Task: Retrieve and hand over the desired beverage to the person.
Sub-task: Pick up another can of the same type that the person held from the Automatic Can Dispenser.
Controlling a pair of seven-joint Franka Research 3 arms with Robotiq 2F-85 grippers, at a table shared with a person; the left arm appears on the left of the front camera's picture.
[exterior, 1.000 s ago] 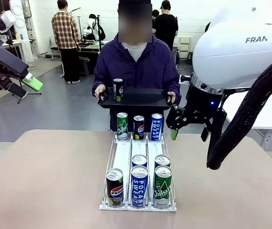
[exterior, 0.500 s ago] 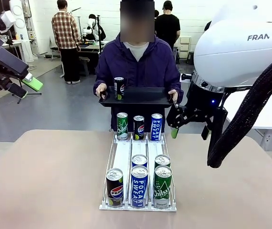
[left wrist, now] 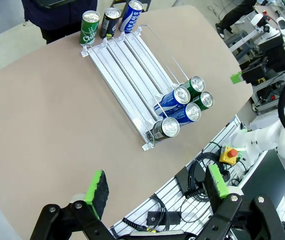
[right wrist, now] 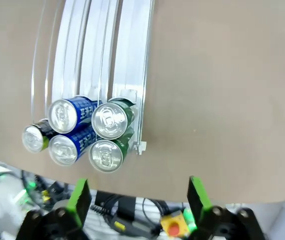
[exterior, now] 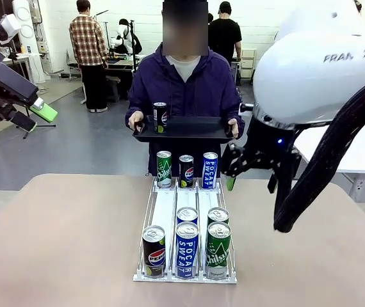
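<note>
Worktop (exterior: 61,243): bare tan surface lies at 9 and 3 o'clock of the white rack (exterior: 164,211), and its edges are unobstructed.

Rack: three far cans (exterior: 186,171) are stood at its 12 o'clock end and five near cans (exterior: 187,248) at its 6 o'clock end, with bare lanes between.

Left tool (exterior: 32,115): held high at 10 o'clock of the rack, off the worktop, pads apart, nothing held.

Right tool (exterior: 251,179): hung at 2 o'clock of the rack, high above the worktop, pads apart, nothing held.

Person (exterior: 182,89): at 12 o'clock, a black tray (exterior: 189,131) gripped in both hands, with a Pepsi can (exterior: 160,118) upright on its 9 o'clock end.

Right wrist view: the near can tops are seen from above, with a red button (right wrist: 174,226) below the worktop edge.
</note>
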